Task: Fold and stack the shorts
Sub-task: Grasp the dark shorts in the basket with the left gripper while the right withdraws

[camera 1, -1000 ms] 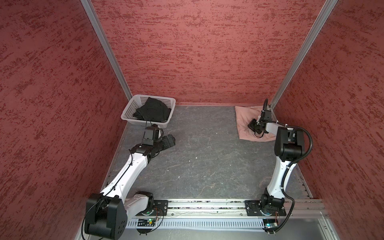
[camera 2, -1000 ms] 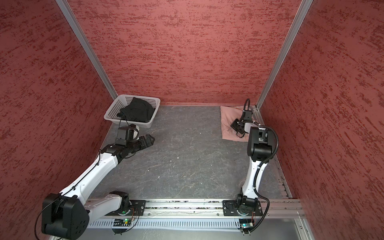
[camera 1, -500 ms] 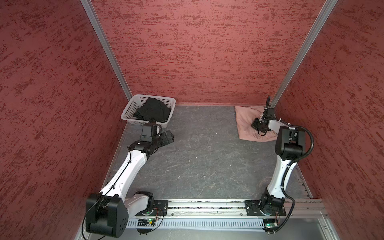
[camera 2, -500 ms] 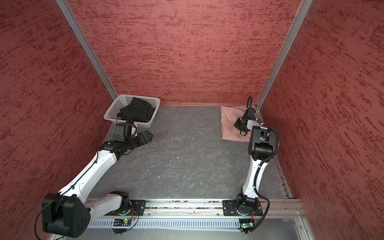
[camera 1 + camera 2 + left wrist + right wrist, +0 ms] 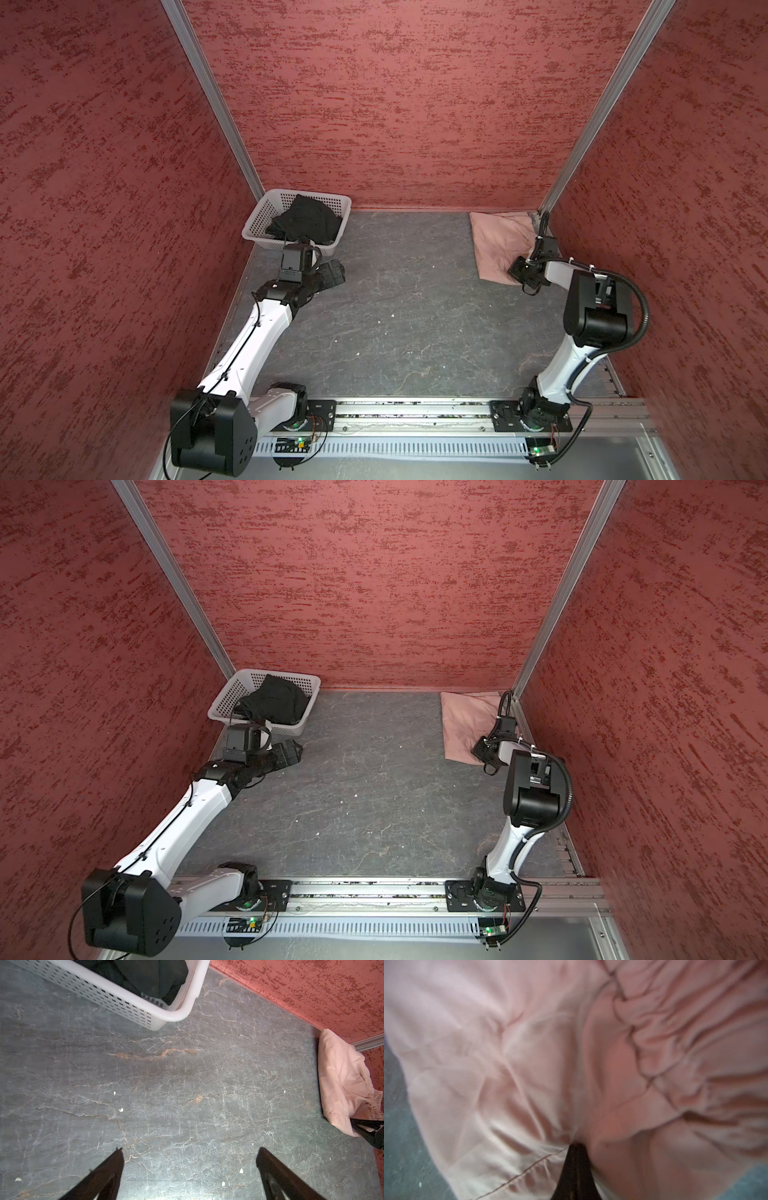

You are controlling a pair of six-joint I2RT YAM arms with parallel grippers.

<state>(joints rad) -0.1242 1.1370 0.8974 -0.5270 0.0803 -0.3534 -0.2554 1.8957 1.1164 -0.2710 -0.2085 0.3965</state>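
Soft, floppy pink shorts lie upper right in a top view, the right pincer pinching their edge. The black shorts fill the basket, upper left. The left pincer is spread. I think a raised fold is best to grab.

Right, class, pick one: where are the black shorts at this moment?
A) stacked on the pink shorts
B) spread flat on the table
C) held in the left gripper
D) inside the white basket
D: in both top views the black shorts lie bunched inside the white basket, and the left gripper is open and empty over the bare table in front of it.
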